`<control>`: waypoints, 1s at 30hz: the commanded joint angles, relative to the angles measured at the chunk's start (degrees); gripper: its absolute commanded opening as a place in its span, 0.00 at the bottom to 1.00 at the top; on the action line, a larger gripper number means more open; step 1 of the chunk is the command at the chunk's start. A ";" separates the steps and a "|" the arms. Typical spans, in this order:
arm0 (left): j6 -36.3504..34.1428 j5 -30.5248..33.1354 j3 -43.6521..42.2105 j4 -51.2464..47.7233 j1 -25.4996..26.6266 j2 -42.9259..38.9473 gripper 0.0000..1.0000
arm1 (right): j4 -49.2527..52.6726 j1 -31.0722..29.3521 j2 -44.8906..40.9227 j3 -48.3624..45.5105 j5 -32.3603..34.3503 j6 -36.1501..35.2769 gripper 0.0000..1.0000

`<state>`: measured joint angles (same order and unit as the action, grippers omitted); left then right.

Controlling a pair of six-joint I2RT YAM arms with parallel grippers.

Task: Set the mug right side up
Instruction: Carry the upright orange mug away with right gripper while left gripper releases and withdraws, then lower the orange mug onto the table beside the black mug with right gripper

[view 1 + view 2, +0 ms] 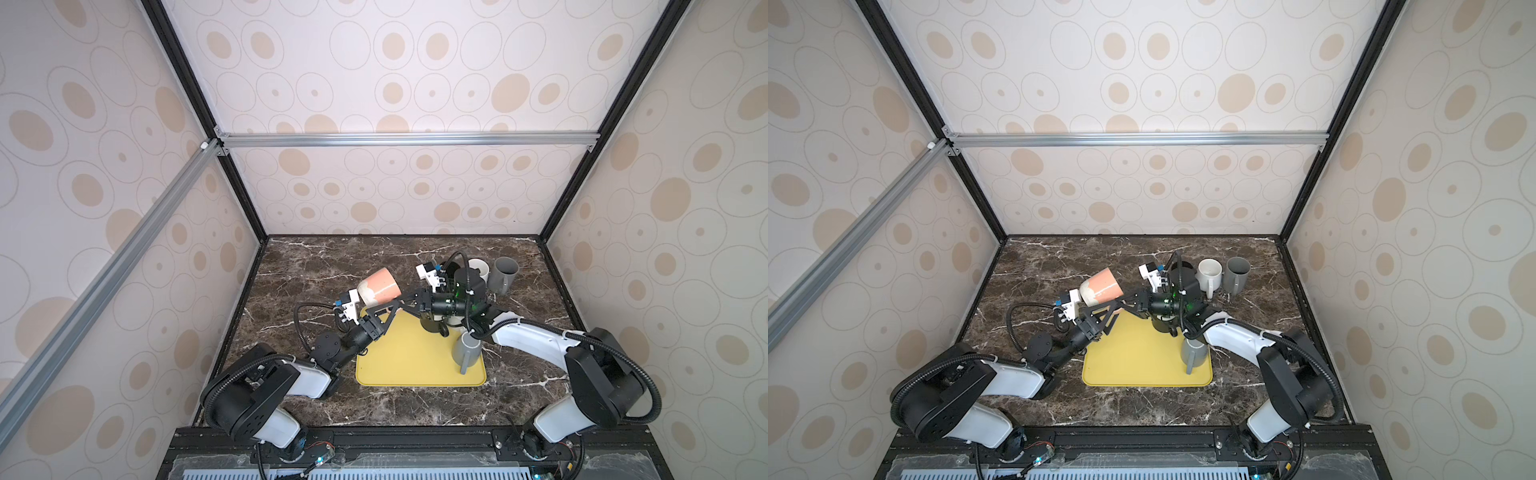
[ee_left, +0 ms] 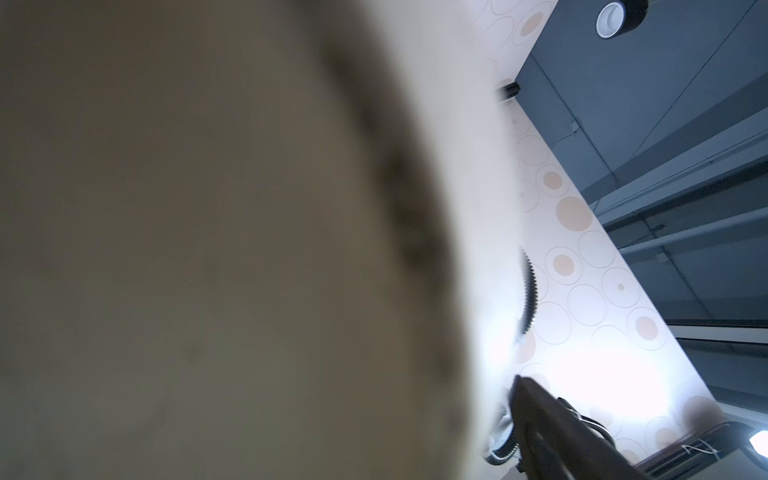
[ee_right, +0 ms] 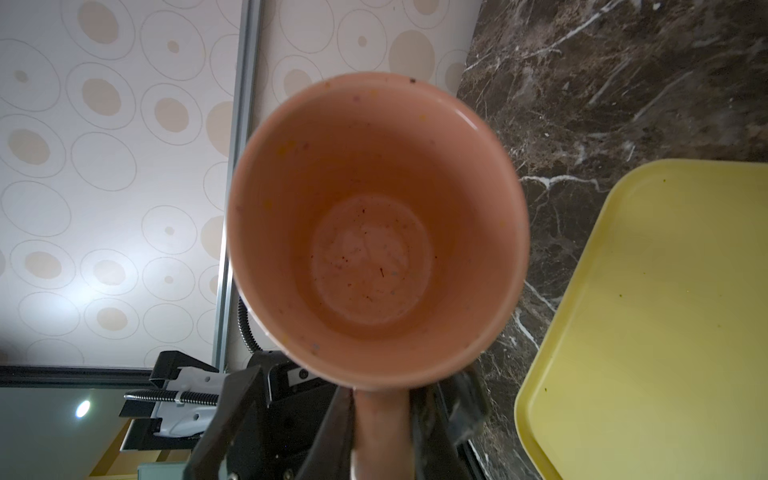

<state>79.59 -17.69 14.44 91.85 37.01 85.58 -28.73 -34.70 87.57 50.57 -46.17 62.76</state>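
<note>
Pink mug is hanging tilted in mid-air above the yellow tray's far left corner, mouth facing the right gripper, which is pinching its handle tight. Left gripper is sitting just beside it, jaws spread wide, gripping nothing.
</note>
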 commanded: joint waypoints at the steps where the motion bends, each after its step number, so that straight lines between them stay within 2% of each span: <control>1: -1.30 -0.67 -1.44 13.12 -0.22 -1.40 1.00 | -2.16 -0.03 -2.97 4.37 1.45 -3.25 0.00; 6: -3.33 -0.33 -4.09 7.37 -1.27 -6.76 1.00 | 2.54 0.98 -1.15 9.26 3.88 -5.98 0.00; 9: -6.91 0.62 -5.58 -3.15 -2.52 -14.97 1.00 | 11.78 1.75 -0.48 13.53 8.10 -11.87 0.00; 11: -11.73 1.98 -4.42 -17.83 -3.09 -23.31 1.00 | 18.78 1.78 0.18 17.03 12.32 -16.72 0.00; 12: -15.46 4.03 -2.52 -29.70 -3.24 -28.57 1.00 | 23.45 1.75 0.89 19.14 15.24 -19.73 0.00; 13: -19.79 7.37 0.57 -42.59 -3.11 -33.62 1.00 | 26.55 1.77 1.61 21.01 17.97 -22.25 0.00; 15: -26.90 14.16 5.10 -60.18 -3.19 -40.63 1.00 | 32.73 1.78 2.77 24.49 24.24 -26.70 0.00; 18: -33.33 21.15 8.90 -72.63 -3.41 -47.49 1.00 | 38.60 1.73 5.04 28.32 33.14 -32.17 0.00; 22: -36.68 24.23 11.67 -80.11 -3.55 -49.81 1.00 | 42.03 0.69 7.51 31.68 43.79 -36.97 0.00; 25: -36.16 24.05 10.40 -77.98 -3.53 -49.68 1.00 | 42.88 -0.87 9.86 33.81 51.64 -40.69 0.00; 30: -35.40 22.99 9.07 -74.49 -3.60 -47.86 1.00 | 44.23 -2.06 13.84 37.09 60.78 -43.60 0.00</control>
<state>45.95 4.36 23.42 17.45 33.85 37.34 18.96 -35.77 101.82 83.44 5.30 23.79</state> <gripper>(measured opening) 0.999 0.184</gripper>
